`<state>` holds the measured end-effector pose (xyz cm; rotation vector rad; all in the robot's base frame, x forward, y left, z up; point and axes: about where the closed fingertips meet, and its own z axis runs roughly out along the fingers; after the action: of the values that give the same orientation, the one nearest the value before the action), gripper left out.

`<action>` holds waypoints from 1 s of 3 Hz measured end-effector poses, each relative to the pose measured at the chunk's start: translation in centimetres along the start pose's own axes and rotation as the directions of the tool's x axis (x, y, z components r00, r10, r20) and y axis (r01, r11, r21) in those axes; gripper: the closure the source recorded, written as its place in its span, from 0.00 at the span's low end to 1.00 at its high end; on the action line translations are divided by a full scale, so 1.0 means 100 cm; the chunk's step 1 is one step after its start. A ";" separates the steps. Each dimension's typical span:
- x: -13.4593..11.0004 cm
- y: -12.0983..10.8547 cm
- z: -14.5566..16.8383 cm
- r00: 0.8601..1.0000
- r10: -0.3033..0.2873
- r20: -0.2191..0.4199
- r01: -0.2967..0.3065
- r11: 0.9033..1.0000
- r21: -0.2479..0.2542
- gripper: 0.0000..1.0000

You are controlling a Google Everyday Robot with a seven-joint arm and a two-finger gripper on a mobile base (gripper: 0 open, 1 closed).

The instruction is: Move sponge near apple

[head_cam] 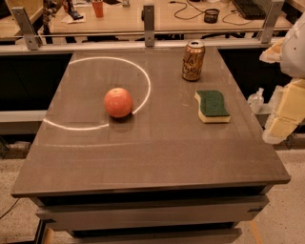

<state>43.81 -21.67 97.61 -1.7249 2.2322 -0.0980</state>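
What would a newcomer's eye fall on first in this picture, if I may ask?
Probably the reddish apple, left of centre on the dark table, beside a bright white arc of light. Next, the green-topped sponge to the right, slightly nearer the camera than the gold can. The pale gripper hangs at the right edge, beyond the table.

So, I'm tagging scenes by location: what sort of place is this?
Likely a robotics lab or office: a grey table with sponge, apple and can, a desk behind with keyboard and cables. The arm sits at the right edge, its gripper in view.
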 end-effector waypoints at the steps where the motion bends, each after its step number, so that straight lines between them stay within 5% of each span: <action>1: 0.000 0.000 0.000 1.000 0.000 0.000 0.000 1.000 0.000 0.00; 2: 0.001 -0.004 0.001 1.000 0.030 0.001 -0.030 1.000 0.007 0.00; 3: 0.001 -0.018 0.011 0.992 0.126 -0.001 -0.126 0.992 0.015 0.00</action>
<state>45.74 -22.13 96.97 -1.5720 2.3296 -0.0868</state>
